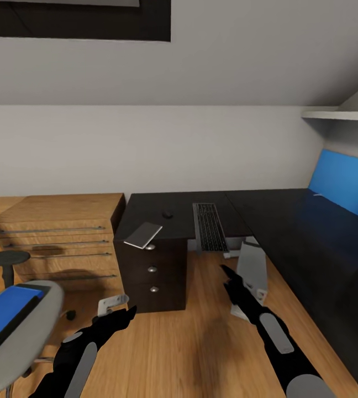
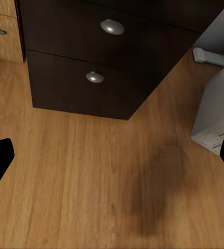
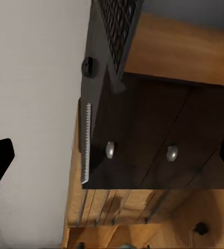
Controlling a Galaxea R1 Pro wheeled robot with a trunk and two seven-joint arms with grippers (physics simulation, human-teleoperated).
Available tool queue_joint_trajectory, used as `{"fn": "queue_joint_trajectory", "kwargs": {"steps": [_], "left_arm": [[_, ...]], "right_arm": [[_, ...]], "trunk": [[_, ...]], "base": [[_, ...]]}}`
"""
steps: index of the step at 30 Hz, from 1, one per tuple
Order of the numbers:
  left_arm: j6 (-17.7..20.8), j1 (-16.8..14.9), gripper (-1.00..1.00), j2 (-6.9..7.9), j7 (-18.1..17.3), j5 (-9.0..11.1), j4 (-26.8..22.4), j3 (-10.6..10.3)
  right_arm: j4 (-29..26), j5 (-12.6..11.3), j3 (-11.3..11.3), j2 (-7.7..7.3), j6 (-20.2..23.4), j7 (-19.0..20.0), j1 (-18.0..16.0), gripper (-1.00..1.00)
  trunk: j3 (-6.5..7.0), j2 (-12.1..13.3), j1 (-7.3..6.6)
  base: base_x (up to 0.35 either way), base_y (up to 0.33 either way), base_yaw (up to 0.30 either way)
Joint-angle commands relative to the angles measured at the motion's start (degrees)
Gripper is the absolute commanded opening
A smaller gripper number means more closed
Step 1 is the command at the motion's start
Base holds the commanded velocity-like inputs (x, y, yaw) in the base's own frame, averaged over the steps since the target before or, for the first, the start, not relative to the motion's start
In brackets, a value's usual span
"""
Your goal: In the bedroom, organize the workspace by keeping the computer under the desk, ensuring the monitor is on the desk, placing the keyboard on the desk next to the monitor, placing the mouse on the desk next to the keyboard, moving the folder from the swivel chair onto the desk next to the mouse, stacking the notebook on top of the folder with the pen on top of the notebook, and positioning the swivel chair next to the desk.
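- Both claws are empty and spread wide. The left gripper [image 1: 125, 315] hangs low over the wood floor [image 2: 91, 171] and the right gripper [image 1: 227, 272] is up a bit higher. In both wrist views the black fingertips sit far apart at the frame edges with nothing between them.
- The folder [image 1: 5, 309] is on the swivel chair [image 1: 30, 337], off to the outer side of the left claw and behind it. Reaching back for it could bump the seat, and since it's on castors, the chair may just roll away.
- The notebook [image 1: 143, 234] sits ahead of the left claw, at the corner of the desk [image 1: 289, 221], hanging over the drawer unit [image 1: 152, 276]. A sloppy grab would probably tip it onto the floor.
- The keyboard [image 1: 210, 226] sticks out past the desk edge, ahead of the right claw. Nudge it from below and it likely slides off.
- The mouse [image 1: 167, 214] is on the desk beyond the notebook. It's small, so easy to knock.
- The computer [image 1: 252, 271] stands on the floor just beside the right claw, leaning by the look of it. A careless arm swing could topple it.
- A blue panel at the far right might be the monitor, can't tell. No pen to be made out.
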Motion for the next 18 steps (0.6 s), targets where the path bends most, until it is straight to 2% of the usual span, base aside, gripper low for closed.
{"fn": "queue_joint_trajectory", "kwargs": {"steps": [1,2,7,10,18], "left_arm": [[0.2,0.0,1.00,0.01,0.5,0.6,-0.1,-0.1],[0.2,0.0,1.00,0.01,0.5,0.6,-0.1,-0.1],[0.2,0.0,1.00,0.01,0.5,0.6,-0.1,-0.1],[0.2,0.0,1.00,0.01,0.5,0.6,-0.1,-0.1],[0.2,0.0,1.00,-0.20,0.5,0.6,0.3,-0.1]], "right_arm": [[0.4,-1.5,-0.5,0.04,0.6,0.1,0.0,1.00],[1.0,-3.4,-0.8,0.01,0.5,0.0,0.0,1.00],[1.7,-8.0,-1.3,0.03,0.5,0.1,0.0,1.00],[1.7,-9.0,-1.2,0.09,0.5,0.3,0.0,1.00],[1.9,-9.5,-1.1,0.07,0.7,0.1,0.0,1.00]], "trunk": [[-0.24,-0.4,0.22],[-0.42,-0.8,0.44],[-1.32,-2.9,1.54],[-1.86,-4.1,2.20],[-3.29,-7.3,3.96]], "base": [[0.000,0.000,0.000],[0.000,0.000,0.000],[0.000,0.000,0.000],[0.000,0.000,0.000],[0.000,0.000,0.000]]}}
